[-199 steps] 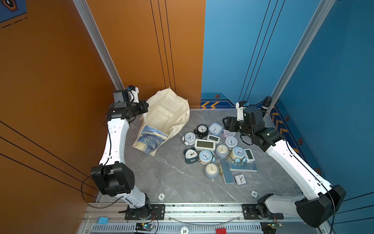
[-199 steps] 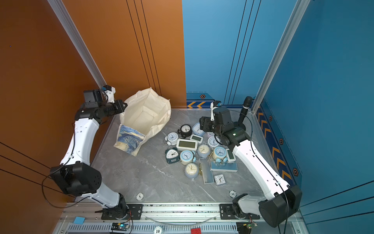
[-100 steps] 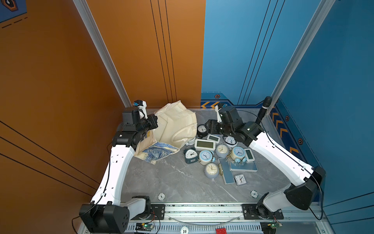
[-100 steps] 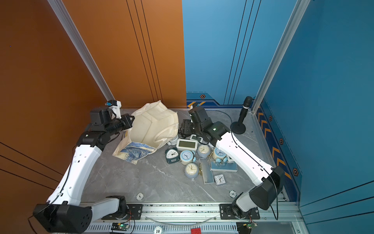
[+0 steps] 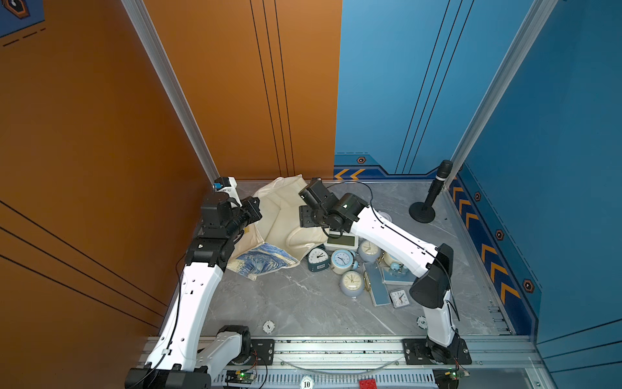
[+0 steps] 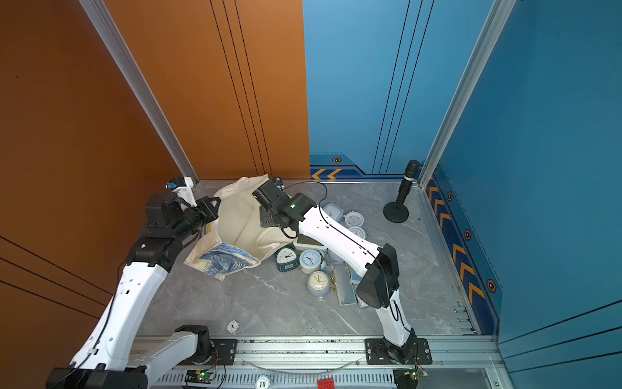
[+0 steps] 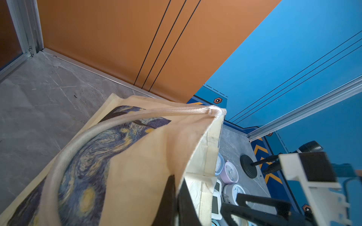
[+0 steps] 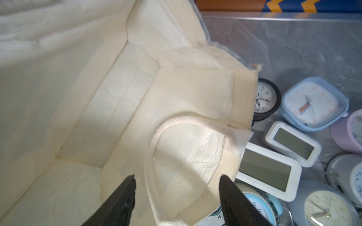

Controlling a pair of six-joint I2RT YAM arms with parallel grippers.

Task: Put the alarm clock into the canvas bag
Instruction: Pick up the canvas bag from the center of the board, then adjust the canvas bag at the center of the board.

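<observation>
Cream canvas bag [image 5: 277, 215], blue-yellow swirl print, slumped at far-left corner of grey marbled tabletop [image 5: 296, 303], mouth facing centre. Rim cloth pinched tight in left gripper [image 7: 177, 183]; jaw tips buried in fabric. Over mouth, right gripper [image 8: 177, 177] spread wide, gripping nothing; cream handle [image 8: 152, 156] seen between jaws. Round and square alarm clocks [image 5: 341, 260] heaped on tabletop just beside bag; right arm [image 5: 387, 232] covers several.

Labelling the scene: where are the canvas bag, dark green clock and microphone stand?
canvas bag [image 5: 266, 262], in a top view, painted face.
dark green clock [image 5: 317, 257], in a top view, dial.
microphone stand [image 5: 422, 213], in a top view, round base.
</observation>
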